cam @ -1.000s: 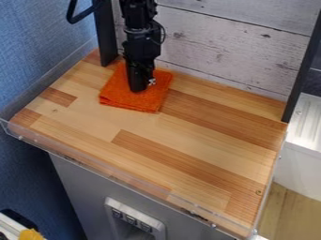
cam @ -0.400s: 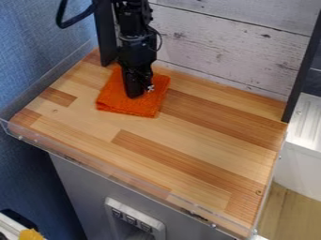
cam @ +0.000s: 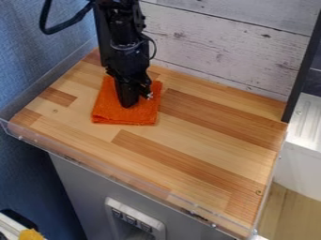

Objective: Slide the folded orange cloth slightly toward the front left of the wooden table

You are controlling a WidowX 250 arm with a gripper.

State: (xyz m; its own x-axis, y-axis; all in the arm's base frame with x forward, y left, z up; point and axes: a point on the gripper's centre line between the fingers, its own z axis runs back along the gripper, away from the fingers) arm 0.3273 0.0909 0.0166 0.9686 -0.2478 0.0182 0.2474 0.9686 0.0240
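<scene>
Orange cloth [cam: 108,112]: lies nearer the counter's [cam: 188,123] front edge than before, gripper [cam: 128,104] likewise. Gripper: tip down on cloth; open or closed, cannot tell. Cloth: folded, flat beneath it, on counter's back left part in view.

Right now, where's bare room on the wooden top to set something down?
Wooden top: bare from the orange cloth to the clear front lip, and across to the black post at picture right. Crowded at back left: gripper over the cloth.
</scene>
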